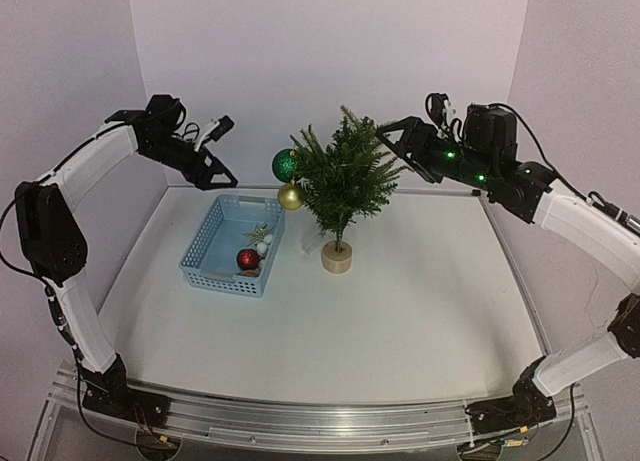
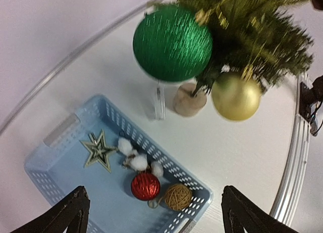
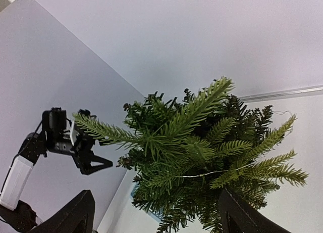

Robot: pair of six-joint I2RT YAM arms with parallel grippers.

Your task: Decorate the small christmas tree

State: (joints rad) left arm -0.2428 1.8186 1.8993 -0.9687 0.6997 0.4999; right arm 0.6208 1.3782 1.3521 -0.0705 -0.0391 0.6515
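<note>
**Over the white surface (image 1: 400,311), both hands spread wide**

Small dark-green christmas tree (image 1: 342,181) stands mid-surface on its wooden disc, left hand (image 1: 226,153) and right hand (image 1: 392,147) flanking it. The left wrist view makes plain the glittery green ball (image 2: 172,43) and gold ball (image 2: 235,96) on its branches. It also shows the blue plastic basket (image 2: 60,132) with its star (image 2: 98,151), red ball (image 2: 145,186) and wicker ball (image 2: 178,196).

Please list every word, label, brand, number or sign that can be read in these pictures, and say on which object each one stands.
None: no view shows any readable text.
The blue basket, green ball, gold ball, red ball, and the small tree with its wooden base carry no visible writing.
</note>
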